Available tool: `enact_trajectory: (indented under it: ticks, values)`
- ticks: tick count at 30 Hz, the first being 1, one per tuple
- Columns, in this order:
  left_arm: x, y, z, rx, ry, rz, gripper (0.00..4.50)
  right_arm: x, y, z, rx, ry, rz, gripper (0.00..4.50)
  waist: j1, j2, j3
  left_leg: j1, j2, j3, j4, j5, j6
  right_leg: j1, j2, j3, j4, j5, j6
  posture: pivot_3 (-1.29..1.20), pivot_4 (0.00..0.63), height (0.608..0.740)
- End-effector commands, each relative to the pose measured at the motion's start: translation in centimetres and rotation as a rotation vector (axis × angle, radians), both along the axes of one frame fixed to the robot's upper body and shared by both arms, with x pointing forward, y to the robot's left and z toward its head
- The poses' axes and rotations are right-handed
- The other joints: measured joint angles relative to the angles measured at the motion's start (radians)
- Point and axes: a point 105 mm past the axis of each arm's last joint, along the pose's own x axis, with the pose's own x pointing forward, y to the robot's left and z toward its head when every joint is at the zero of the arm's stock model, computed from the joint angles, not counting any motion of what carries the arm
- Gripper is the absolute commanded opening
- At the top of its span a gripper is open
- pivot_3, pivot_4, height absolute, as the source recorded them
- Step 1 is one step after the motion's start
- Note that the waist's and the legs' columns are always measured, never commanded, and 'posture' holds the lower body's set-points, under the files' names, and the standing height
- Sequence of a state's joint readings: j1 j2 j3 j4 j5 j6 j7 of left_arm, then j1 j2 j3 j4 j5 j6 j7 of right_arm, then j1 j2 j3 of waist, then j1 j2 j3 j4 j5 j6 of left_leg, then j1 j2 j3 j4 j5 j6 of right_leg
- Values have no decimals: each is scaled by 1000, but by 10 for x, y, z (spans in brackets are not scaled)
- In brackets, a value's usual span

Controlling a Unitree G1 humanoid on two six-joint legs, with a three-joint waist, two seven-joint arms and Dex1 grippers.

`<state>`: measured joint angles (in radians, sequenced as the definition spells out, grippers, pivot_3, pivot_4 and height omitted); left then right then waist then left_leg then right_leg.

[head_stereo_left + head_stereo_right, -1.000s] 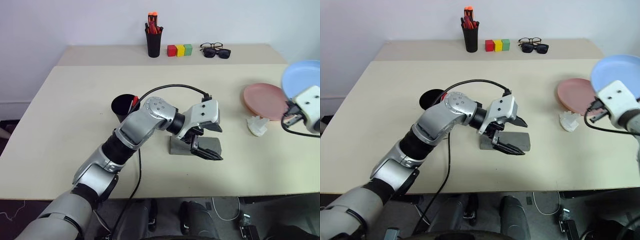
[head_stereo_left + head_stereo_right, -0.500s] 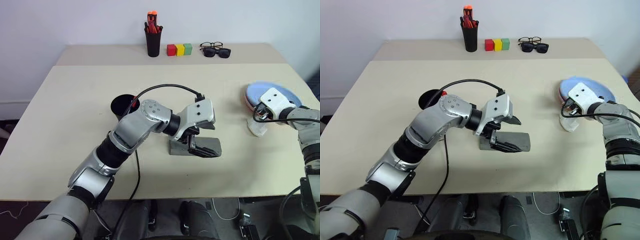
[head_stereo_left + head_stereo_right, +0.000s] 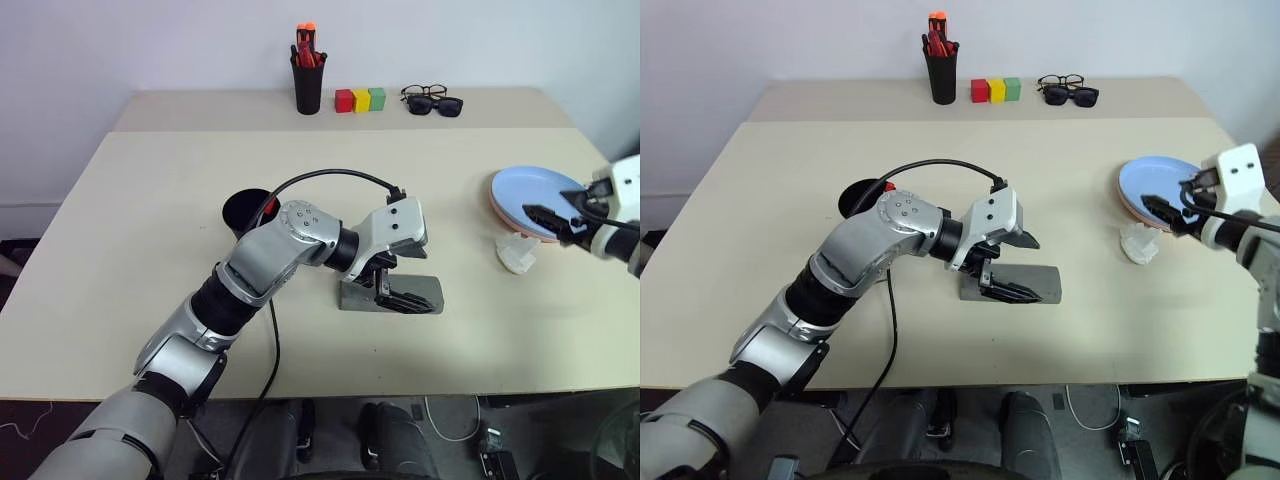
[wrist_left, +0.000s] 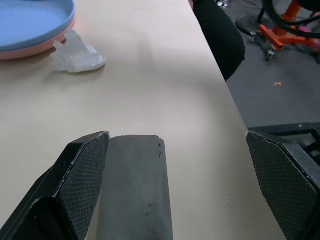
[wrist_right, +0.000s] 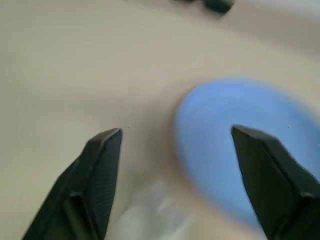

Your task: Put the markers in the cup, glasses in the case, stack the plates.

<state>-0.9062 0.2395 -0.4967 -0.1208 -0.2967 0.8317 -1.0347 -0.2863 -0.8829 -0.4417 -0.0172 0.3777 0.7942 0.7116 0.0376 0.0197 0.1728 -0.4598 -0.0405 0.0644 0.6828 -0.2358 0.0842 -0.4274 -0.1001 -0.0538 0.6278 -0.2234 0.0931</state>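
Cup (image 3: 247, 211) left of centre, red-capped marker (image 3: 268, 206) inside. Left gripper (image 3: 405, 290) spread wide over closed grey case (image 3: 392, 293) at centre; best kept low and square before pressing on the lid. Blue plate (image 3: 537, 186) stacked on pink plate (image 4: 30, 50) at right, near crumpled tissue (image 3: 517, 251). Right gripper (image 3: 551, 217) apart, empty, beside the stack. Pink rim clearest in left wrist view; glasses (image 3: 422, 91) at far edge seen from head views.

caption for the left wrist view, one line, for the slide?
Open left gripper poised over the closed grey oblong spectacle case; light blue plate stacked on the salmon pink plate beyond.
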Motion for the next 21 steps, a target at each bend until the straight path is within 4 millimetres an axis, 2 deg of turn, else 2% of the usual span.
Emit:
enact_trajectory:
  ticks: [1,4,8,13,16,19,21]
  values:
    - [-3,-3,11,-27,-44,-38,4500,-9,10,-7,31,30,32,3487,-2,0,0,0,0,0,0,0,0,0,0,0,0,0,0,0,150,740]
    - [0,0,11,-15,-58,-25,4500,0,12,-35,97,66,27,3487,-10,0,0,1,0,0,0,1,0,0,0,0,0,0,0,0,150,740]
    - [3,6,11,-7,-61,-2,4500,14,7,-62,97,97,-13,3487,-17,1,0,1,0,0,0,1,1,0,1,0,0,0,-1,0,150,740]
    - [7,13,11,0,-66,25,4500,30,-5,-90,-22,114,-80,3487,-25,0,0,1,0,1,0,1,1,0,1,0,0,0,-1,0,150,740]
    - [8,16,11,6,-67,33,4500,35,-11,-85,-38,70,-113,2660,-25,0,0,1,0,1,0,2,0,0,1,0,0,0,-1,0,150,740]
    - [8,17,10,7,-65,37,4500,33,-11,-72,-54,19,-102,1087,-23,0,0,1,0,1,0,2,0,0,1,0,1,0,-1,0,150,740]
    - [8,17,10,6,-62,38,4500,30,-10,-59,-49,-27,-95,204,-23,0,0,1,0,0,0,2,0,0,1,0,0,0,-1,0,150,740]
